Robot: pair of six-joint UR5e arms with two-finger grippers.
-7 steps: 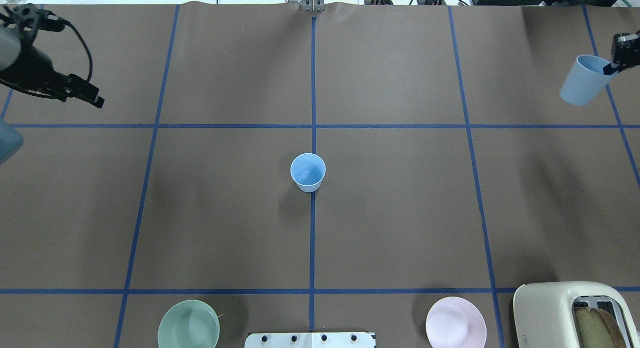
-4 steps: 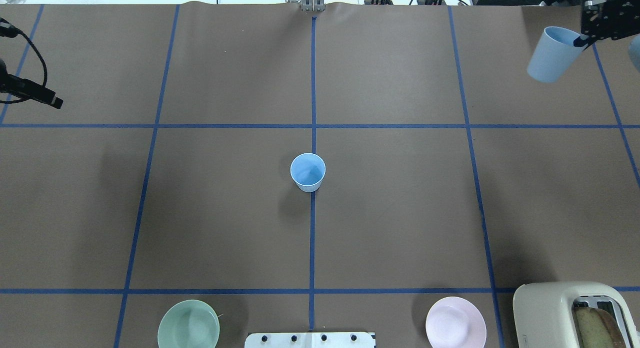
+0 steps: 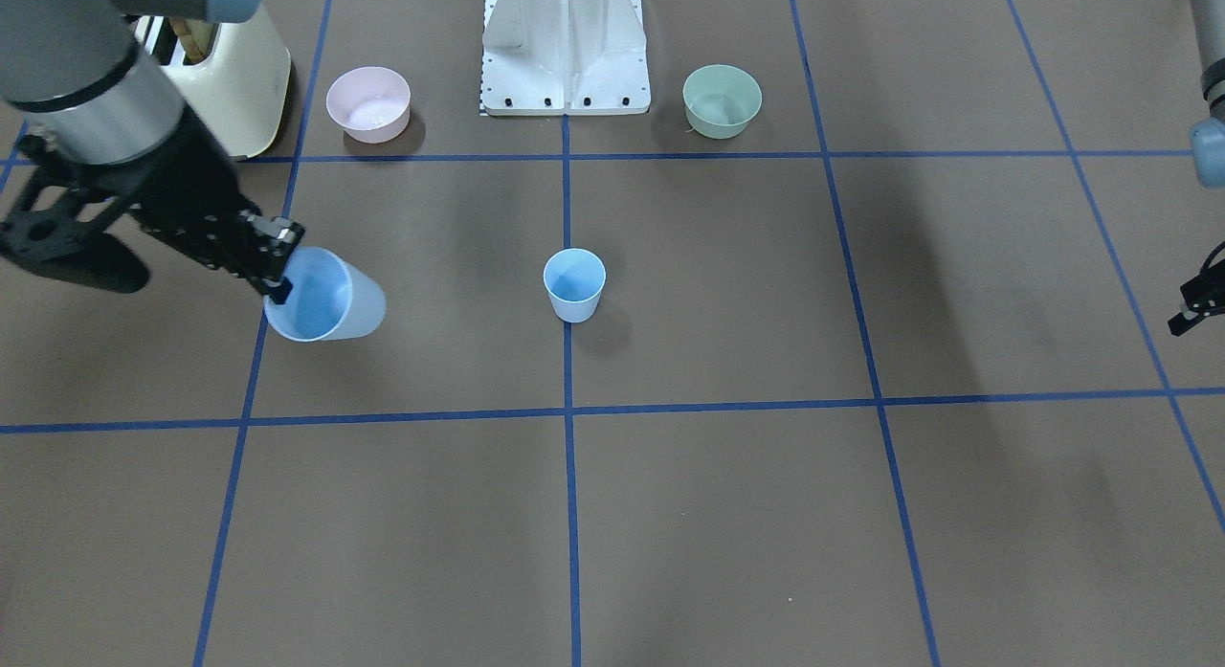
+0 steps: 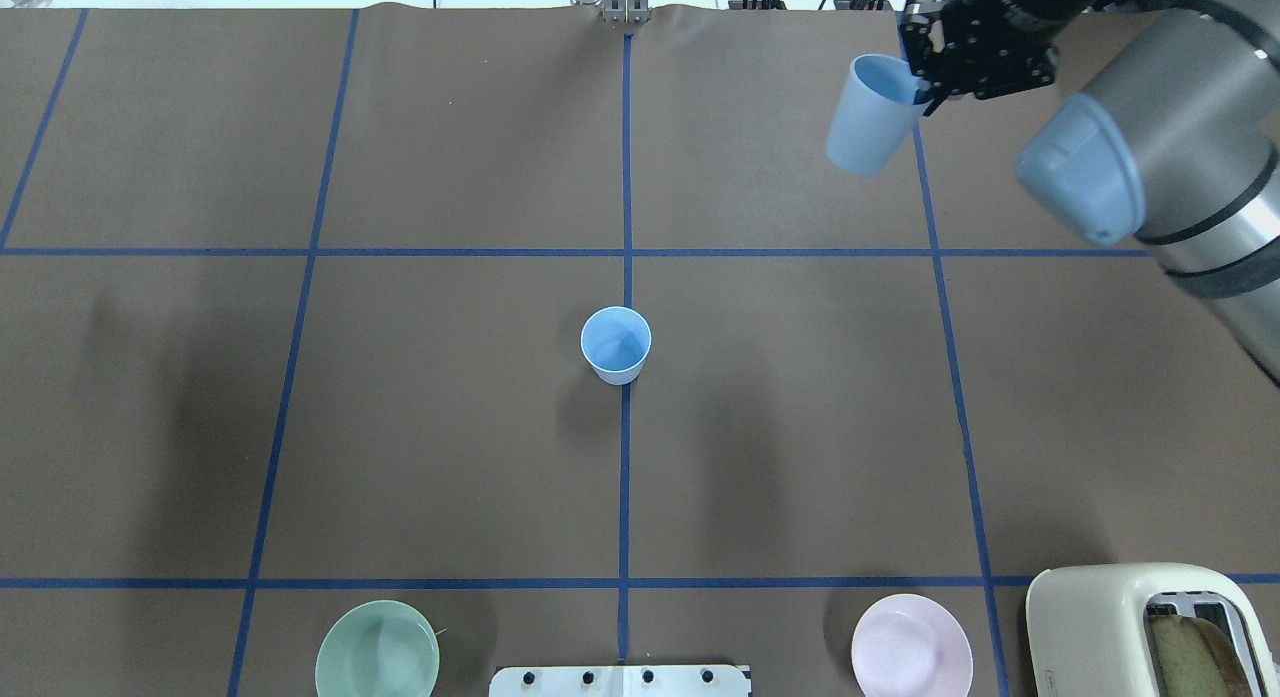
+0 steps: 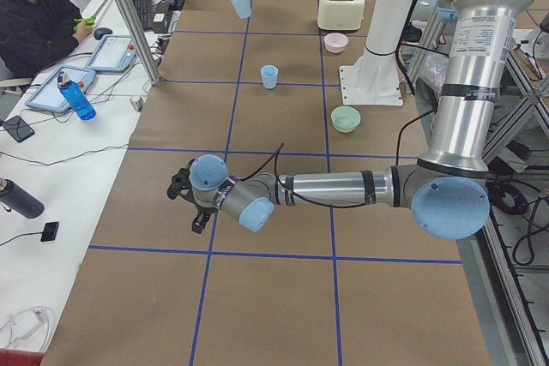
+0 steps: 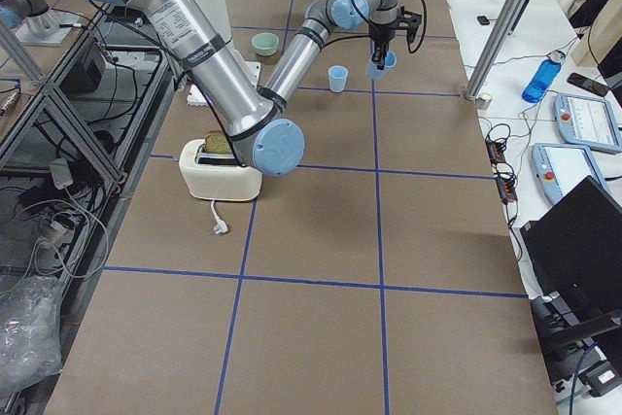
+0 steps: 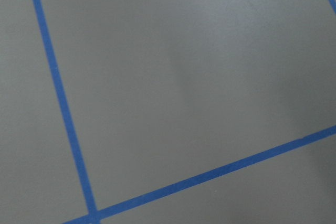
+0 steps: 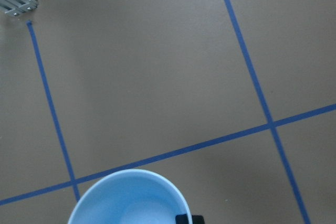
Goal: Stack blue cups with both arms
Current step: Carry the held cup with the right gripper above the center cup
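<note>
One blue cup (image 4: 616,344) stands upright at the table's centre, on the middle tape line; it also shows in the front view (image 3: 574,284). My right gripper (image 4: 918,85) is shut on the rim of the second blue cup (image 4: 862,117), one finger inside it, and holds it tilted above the far right part of the table. The right wrist view shows this cup's (image 8: 128,198) mouth at the bottom edge. My left gripper (image 5: 194,207) is off the overhead view, low over the table's left end. I cannot tell whether it is open or shut. The left wrist view shows only bare table.
A mint-green bowl (image 4: 377,649), a pink bowl (image 4: 911,647) and a cream toaster (image 4: 1140,627) with bread stand along the near edge beside the white pedestal base (image 4: 620,680). A person (image 5: 34,15) sits at a side desk beyond the far edge.
My right arm has swung left along the far edge with the cup still held. My left arm has drawn back to the left and out of the overhead view.
</note>
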